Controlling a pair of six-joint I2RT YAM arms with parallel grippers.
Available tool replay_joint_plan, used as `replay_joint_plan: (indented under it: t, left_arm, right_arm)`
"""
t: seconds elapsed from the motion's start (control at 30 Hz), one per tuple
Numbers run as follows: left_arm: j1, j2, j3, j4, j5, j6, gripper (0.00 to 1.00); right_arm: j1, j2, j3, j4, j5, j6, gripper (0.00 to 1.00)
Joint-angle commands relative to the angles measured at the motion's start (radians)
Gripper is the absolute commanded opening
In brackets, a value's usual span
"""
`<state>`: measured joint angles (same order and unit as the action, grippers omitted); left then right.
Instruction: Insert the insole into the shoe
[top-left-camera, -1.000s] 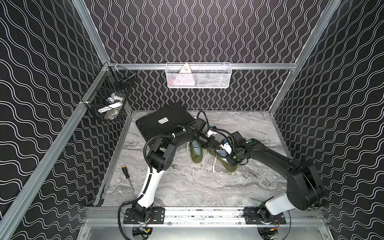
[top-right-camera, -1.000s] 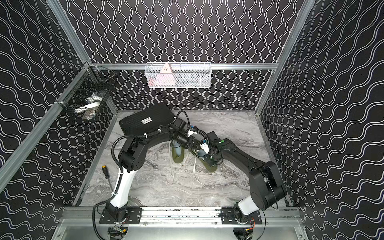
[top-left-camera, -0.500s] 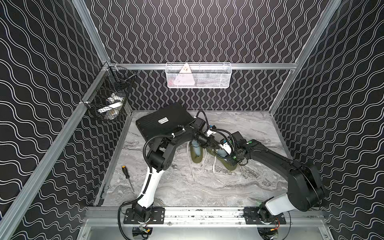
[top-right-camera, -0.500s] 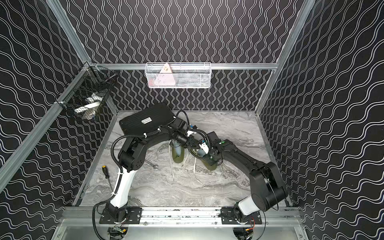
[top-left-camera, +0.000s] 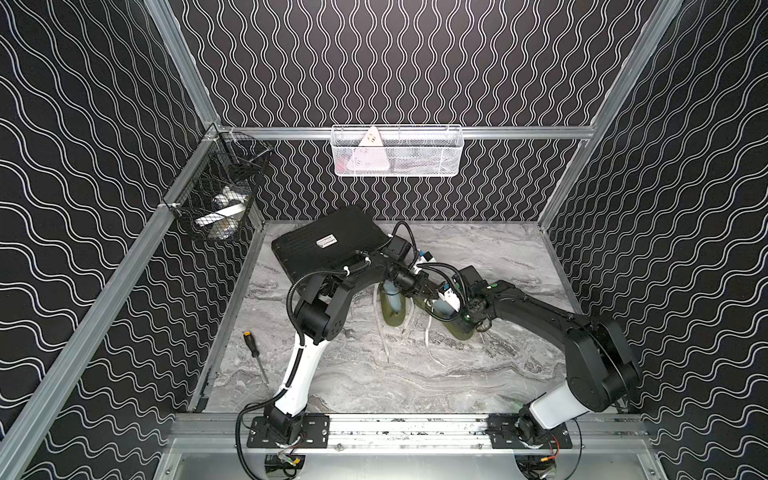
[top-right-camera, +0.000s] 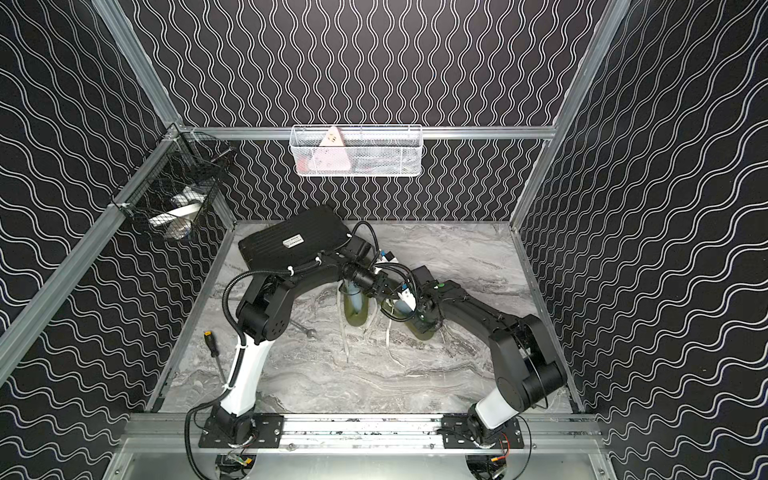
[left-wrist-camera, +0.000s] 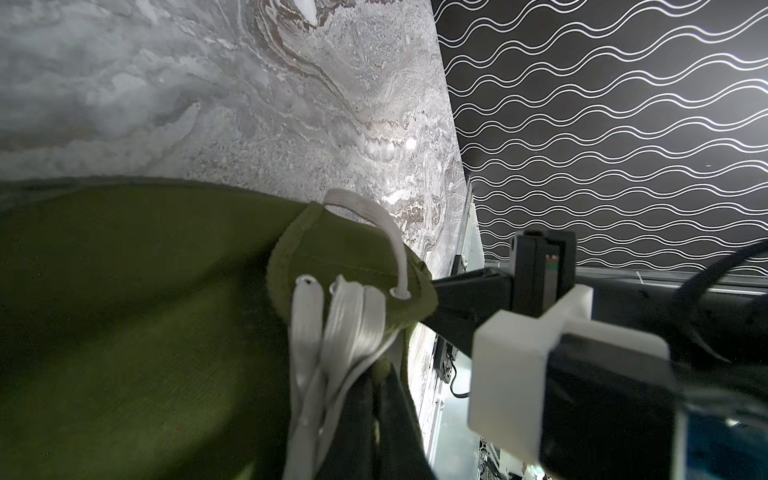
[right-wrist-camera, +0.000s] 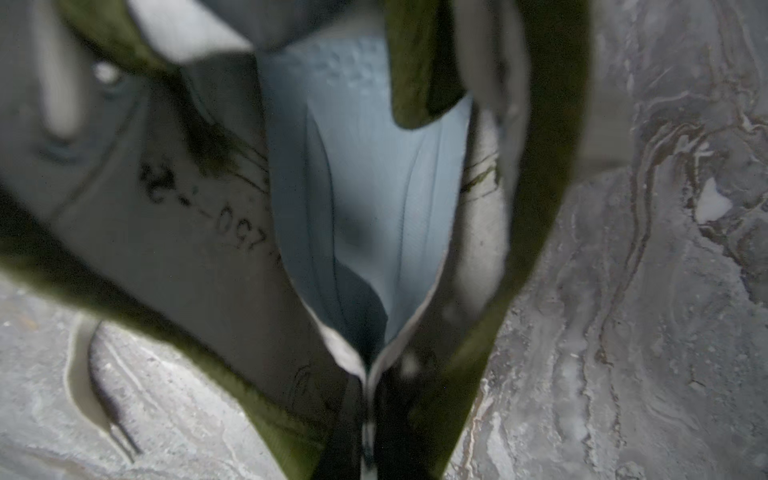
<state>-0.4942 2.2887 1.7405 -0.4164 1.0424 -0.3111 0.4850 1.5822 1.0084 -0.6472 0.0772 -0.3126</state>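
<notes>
An olive green shoe (top-left-camera: 459, 330) (top-right-camera: 419, 328) lies mid-table, its white laces (left-wrist-camera: 345, 332) hanging loose. My left gripper (top-left-camera: 426, 291) (left-wrist-camera: 376, 419) is shut on the shoe's eyelet flap beside the laces, holding the opening apart. The light blue insole (right-wrist-camera: 365, 187) lies inside the shoe (right-wrist-camera: 540, 208), creased lengthwise. Its heel end is folded and pinched in my right gripper (top-left-camera: 442, 309) (right-wrist-camera: 368, 436), which reaches into the opening. The toe end of the insole is hidden under the tongue.
A second olive shoe (top-left-camera: 392, 318) holding a blue insole lies just left of the first one. A black case (top-left-camera: 332, 245) sits at the back left and a screwdriver (top-left-camera: 255, 357) near the left wall. Wire baskets (top-left-camera: 220, 199) (top-left-camera: 397, 151) hang on the walls.
The right wrist has shifted slightly at the shoe's opening. The left arm and both shoes have stayed where they were.
</notes>
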Motion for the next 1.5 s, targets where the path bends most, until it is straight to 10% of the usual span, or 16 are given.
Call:
replay_joint_plan:
  t: [0.0, 0.13, 0.53, 0.9, 1.47]
  left_arm:
    - [0.0, -0.017, -0.011, 0.002, 0.021, -0.004, 0.0]
    - [0.005, -0.026, -0.038, 0.064, 0.01, -0.068, 0.0]
    - [0.004, -0.083, -0.138, 0.281, -0.067, -0.266, 0.0]
    - [-0.055, -0.164, -0.267, 0.596, -0.24, -0.554, 0.0]
    - [-0.086, -0.193, -0.324, 0.549, -0.275, -0.512, 0.0]
  right_arm:
    - [0.001, -0.018, 0.039, -0.027, 0.014, 0.013, 0.43]
    - [0.001, -0.117, 0.021, -0.054, -0.013, 0.047, 0.65]
    - [0.001, -0.224, 0.055, -0.117, 0.092, 0.265, 0.75]
    - [-0.103, -0.258, 0.155, -0.173, 0.177, 0.823, 0.7]
    - [-0.238, -0.312, -0.052, -0.043, -0.137, 1.091, 0.46]
